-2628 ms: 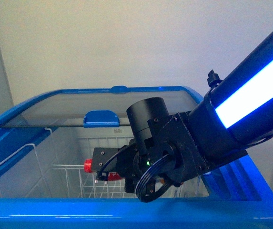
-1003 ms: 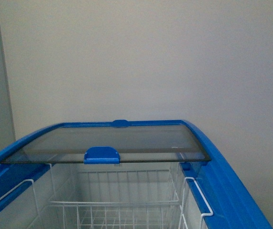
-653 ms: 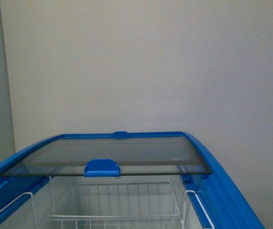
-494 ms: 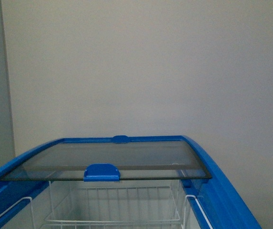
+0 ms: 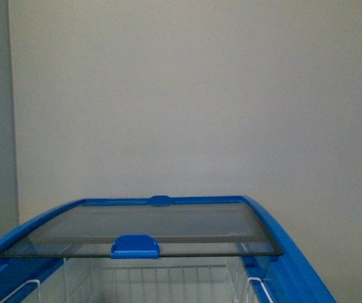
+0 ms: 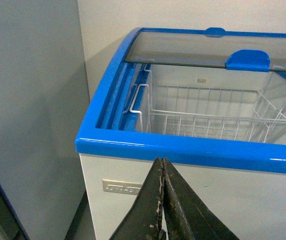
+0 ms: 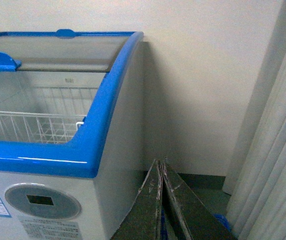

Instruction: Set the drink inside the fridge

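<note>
Right wrist view shows the fridge (image 7: 110, 150) front with an oval grey display (image 7: 42, 201) and a sticker too blurred to read. Both the right gripper (image 7: 160, 200) and left gripper (image 6: 162, 200) sit before the fridge, fingertips pressed together, empty. No drink shows; its place cannot be told.

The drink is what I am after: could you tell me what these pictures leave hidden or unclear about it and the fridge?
- The drink: in none of the views; the fridge front rim hides the floor of the wire basket in the left wrist view.
- Front view: the lower edge cuts off the interior below the glass lid.
- Right wrist view: the grey display shows no readable figures, too small.
</note>
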{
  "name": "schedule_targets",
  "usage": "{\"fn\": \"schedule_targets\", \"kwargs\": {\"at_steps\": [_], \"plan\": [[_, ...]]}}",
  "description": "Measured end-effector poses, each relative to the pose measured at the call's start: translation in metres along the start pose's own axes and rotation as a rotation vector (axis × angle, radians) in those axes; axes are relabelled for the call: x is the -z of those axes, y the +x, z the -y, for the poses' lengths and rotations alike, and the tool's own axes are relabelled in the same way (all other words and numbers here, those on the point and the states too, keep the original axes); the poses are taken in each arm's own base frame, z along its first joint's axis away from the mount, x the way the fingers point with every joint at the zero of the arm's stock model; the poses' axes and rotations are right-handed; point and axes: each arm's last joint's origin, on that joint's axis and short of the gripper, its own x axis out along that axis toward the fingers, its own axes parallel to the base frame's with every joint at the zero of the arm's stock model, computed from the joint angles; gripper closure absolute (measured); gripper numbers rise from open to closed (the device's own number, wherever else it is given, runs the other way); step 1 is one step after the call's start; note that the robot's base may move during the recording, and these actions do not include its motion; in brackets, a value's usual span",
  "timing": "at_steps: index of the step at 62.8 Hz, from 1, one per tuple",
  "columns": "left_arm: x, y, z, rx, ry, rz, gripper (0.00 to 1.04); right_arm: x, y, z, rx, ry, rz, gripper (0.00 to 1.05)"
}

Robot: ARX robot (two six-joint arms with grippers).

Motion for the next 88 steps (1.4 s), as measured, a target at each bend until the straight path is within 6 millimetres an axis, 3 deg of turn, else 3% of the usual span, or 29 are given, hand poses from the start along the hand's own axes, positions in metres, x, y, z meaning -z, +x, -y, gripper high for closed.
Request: {"fn": "schedule_targets", "kwargs": {"at_steps": [14, 36, 42, 65, 88], "plan": [[0.0, 0.0, 0.0, 0.0, 0.0, 0.0, 1.02, 0.011, 0.0, 0.0, 0.003, 0.0, 0.001, 1.02], [0.0, 0.0, 0.0, 0.0, 0.0, 0.0, 1.02, 0.01, -0.001, 0.0, 0.003, -0.002, 0.011, 1.01], [0.0, 0.0, 0.0, 0.0, 0.0, 0.0, 0.9, 0.01, -0.001, 0.0, 0.003, -0.002, 0.011, 0.88], [0.0, 0.0, 0.0, 0.0, 0.0, 0.0, 0.08, 0.01, -0.001, 0.0, 0.003, -0.002, 0.011, 0.07], [0.0, 0.0, 0.0, 0.0, 0.002, 0.0, 0.08, 0.01, -0.001, 0.0, 0.003, -0.002, 0.011, 0.07]]}}
